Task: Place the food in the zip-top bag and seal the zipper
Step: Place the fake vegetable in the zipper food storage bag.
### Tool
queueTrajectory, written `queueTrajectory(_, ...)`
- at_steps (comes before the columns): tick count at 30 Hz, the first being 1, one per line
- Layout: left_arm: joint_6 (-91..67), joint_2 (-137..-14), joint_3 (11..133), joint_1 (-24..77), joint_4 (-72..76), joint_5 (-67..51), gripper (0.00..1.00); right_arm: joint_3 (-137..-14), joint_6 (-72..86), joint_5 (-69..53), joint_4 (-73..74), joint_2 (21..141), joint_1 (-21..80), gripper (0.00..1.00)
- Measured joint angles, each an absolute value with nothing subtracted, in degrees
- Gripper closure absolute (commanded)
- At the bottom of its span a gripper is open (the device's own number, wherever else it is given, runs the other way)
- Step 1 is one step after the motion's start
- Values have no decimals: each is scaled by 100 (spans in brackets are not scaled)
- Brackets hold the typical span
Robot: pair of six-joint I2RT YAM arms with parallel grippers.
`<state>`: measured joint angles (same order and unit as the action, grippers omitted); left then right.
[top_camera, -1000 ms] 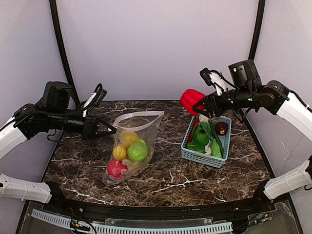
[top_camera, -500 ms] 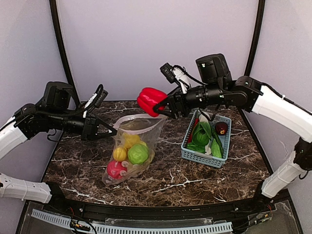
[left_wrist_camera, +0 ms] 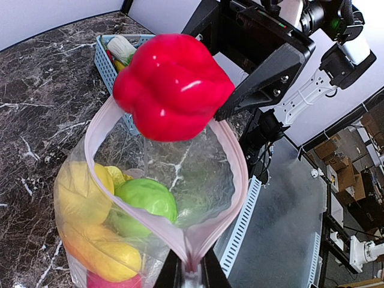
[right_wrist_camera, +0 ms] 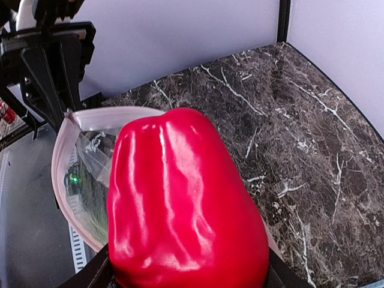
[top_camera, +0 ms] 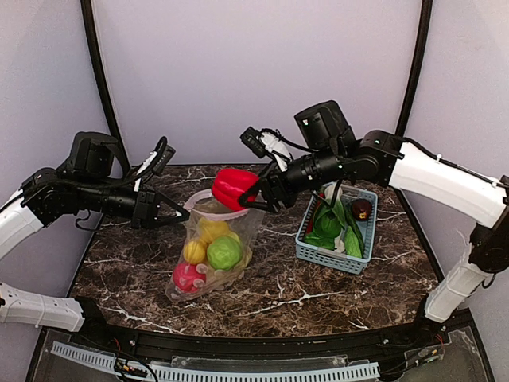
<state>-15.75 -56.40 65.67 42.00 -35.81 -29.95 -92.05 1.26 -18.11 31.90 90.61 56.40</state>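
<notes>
The clear zip-top bag [top_camera: 232, 224] stands on the marble table with its mouth held open. My left gripper [top_camera: 184, 213] is shut on the left end of the pinkish zipper [left_wrist_camera: 102, 120], pinching it between the fingertips [left_wrist_camera: 191, 277]. Inside lie a green apple [top_camera: 224, 252], a yellow lemon [top_camera: 195, 251], an orange-yellow pepper [top_camera: 211, 228] and a pink-red fruit [top_camera: 189, 276]. My right gripper [top_camera: 253, 189] is shut on a glossy red, pepper-shaped fruit [top_camera: 231, 187], held just above the bag's mouth [right_wrist_camera: 66, 156]. That red fruit [right_wrist_camera: 186, 204] fills the right wrist view and hides most of the fingers.
A light-blue slotted basket [top_camera: 338, 259] stands right of the bag, holding a green leafy vegetable [top_camera: 330, 219] and a dark red round fruit [top_camera: 361, 208]. Dark frame posts and pale walls close the back and sides.
My right arm has carried the red fruit leftward from above the basket to just over the bag's open mouth, and lower. The left arm and the bag have stayed put.
</notes>
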Motion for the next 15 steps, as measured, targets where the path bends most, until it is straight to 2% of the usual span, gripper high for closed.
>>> queueTrajectory(9, -1577, -5634, 6567, 4200, -3590, -2993, 99, -9496, -357, -1822, 3951, 9376, 5640, 42)
queueTrajectory(15, -1577, -5605, 6567, 4200, -3614, -2991, 99, -9603, -489, -1767, 4178, 9376, 5640, 24)
